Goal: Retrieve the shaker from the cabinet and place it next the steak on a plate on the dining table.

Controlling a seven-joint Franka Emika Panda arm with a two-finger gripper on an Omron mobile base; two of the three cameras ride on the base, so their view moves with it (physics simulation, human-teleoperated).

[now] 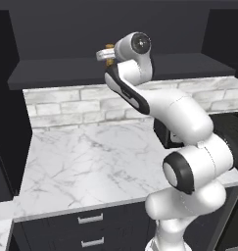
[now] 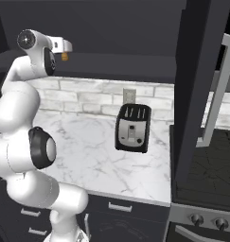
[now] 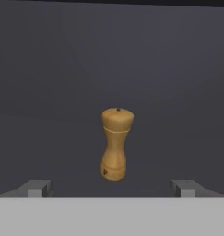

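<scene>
While upright on the cabinet (image 3: pixel 49 69) shelf, shaker (image 3: pixel 116 144) just ahead, centred before gripper (image 3: pixel 111 188), jaws wide apart

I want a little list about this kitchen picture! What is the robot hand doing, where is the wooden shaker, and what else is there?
gripper: open, fingers wide apart, pointed at the shaker, holding nothing
shaker: tan wood, upright on the dark shelf of the cabinet, centred between the fingertips, not yet touched
arm: raised high to shelf level
counter: white marble, with silver-handled drawers below
toaster: black, on the counter by the brick wall
task step: shaker not yet grasped
</scene>
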